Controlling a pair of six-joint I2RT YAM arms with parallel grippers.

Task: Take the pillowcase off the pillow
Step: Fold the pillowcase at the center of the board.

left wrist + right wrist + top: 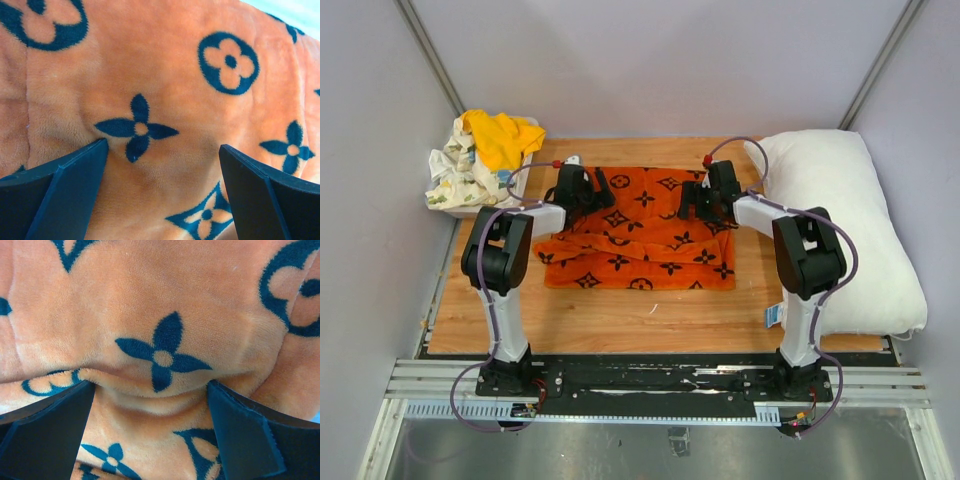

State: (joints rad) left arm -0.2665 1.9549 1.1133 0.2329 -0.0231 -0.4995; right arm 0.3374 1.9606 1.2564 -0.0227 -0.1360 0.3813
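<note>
- Left gripper [162, 150] and right gripper [150, 390]: jaws wide, empty, over orange black-monogrammed fleece pillowcase [640, 250], centre frame.
- Plump white rectangular pillow [840, 220], frame right, bare: stripping looks done; you need to grasp the pillowcase.

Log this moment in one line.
pillowcase flat, off pillow | left claw open over it | right claw open over it

Left end effector [162, 192] wide apart over the orange pillowcase [165, 90].
</note>
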